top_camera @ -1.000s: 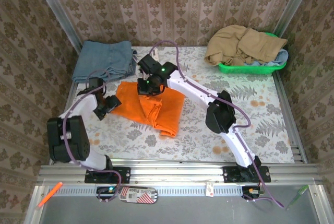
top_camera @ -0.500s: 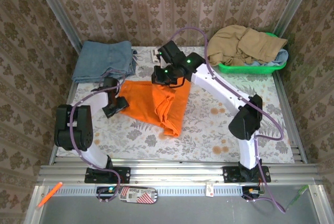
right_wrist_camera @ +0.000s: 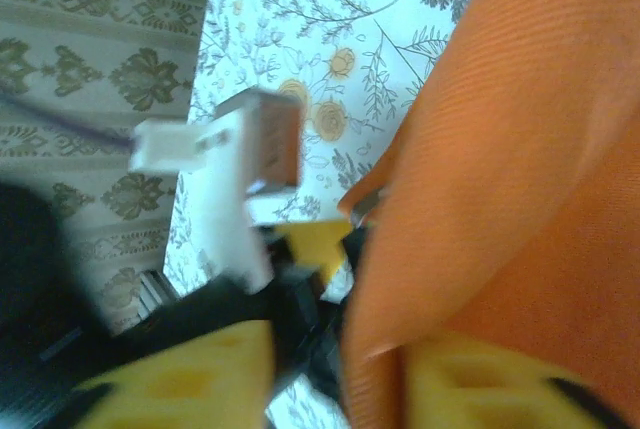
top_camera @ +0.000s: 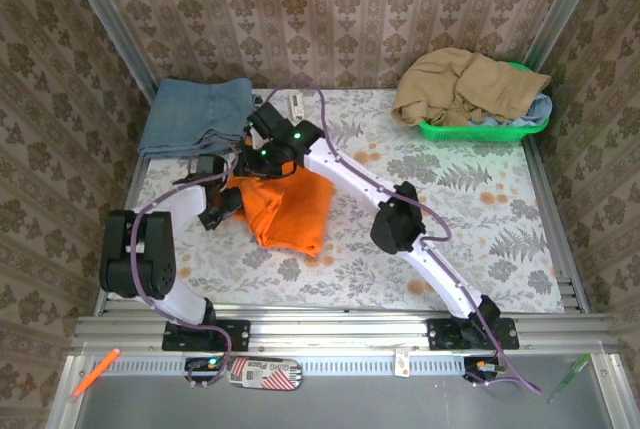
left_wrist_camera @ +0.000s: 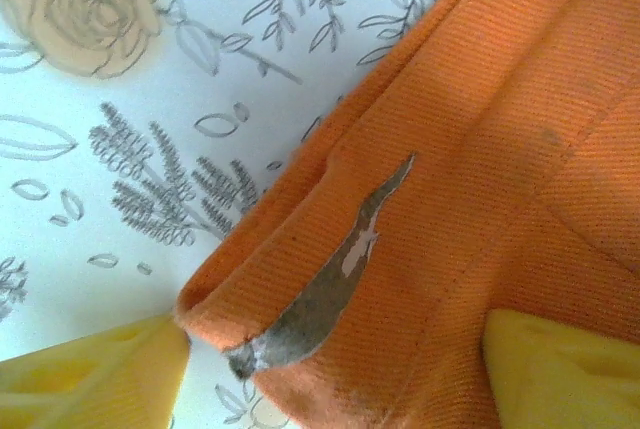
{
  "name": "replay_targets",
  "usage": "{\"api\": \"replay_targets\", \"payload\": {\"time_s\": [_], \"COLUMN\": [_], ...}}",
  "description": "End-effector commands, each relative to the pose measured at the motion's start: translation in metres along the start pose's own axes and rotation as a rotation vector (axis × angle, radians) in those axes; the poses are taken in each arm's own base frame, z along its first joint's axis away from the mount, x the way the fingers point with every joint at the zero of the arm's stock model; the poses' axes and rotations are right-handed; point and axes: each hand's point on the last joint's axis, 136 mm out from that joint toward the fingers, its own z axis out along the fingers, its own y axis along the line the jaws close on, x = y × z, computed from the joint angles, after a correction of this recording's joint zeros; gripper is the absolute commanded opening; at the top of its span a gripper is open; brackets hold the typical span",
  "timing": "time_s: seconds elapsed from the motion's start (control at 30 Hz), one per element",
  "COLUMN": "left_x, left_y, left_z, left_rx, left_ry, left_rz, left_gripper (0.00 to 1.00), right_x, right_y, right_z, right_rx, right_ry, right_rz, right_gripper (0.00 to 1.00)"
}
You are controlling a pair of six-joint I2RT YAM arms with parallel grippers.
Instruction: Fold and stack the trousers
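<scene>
Releases trousers (top_camera: 290, 214) from right gripper (right_wrist_camera: 340, 374) to lay the fold over. Straddles hem (left_wrist_camera: 300, 239) (unpinched) with left gripper (left_wrist_camera: 335, 374) open.

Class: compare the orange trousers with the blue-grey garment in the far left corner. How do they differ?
The orange trousers are bright, loosely folded and rumpled, mid-table; the blue-grey garment is dull, flat and neat in the far left corner. The left gripper and right gripper are at the orange trousers, not the blue-grey garment. Both are folded cloth.
</scene>
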Motion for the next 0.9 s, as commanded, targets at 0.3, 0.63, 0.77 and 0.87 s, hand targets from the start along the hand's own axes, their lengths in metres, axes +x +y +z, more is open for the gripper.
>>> {"api": "replay_targets", "payload": {"time_s": [0.3,0.63,0.77,0.87], "left_x": [-0.020,-0.033,-0.033,-0.036], "left_y": [0.062,0.022,-0.001,-0.011], "left_z": [-0.127,-0.142,-0.143,-0.143], "left_rx": [0.038,0.112,0.059,0.057], "left_ry": [-0.144,-0.155,-0.154,-0.154], "left_rz": [-0.299,-0.119,0.037,0.087], "left_gripper": [0.85,0.84,0.84,0.84], "right_x": [-0.050,-0.035,-0.024,0.000], "right_y": [0.088,0.026,-0.064,-0.121], "right_z": [-0.053,-0.094,-0.141,-0.161], "right_rx": [-0.409,-0.092,0.192,0.294], "right_ry": [-0.089,-0.120,-0.217,-0.226], "right_rz": [0.065,0.021,0.041,0.090], "right_gripper": [0.70,0.63,0.69,0.72]}}
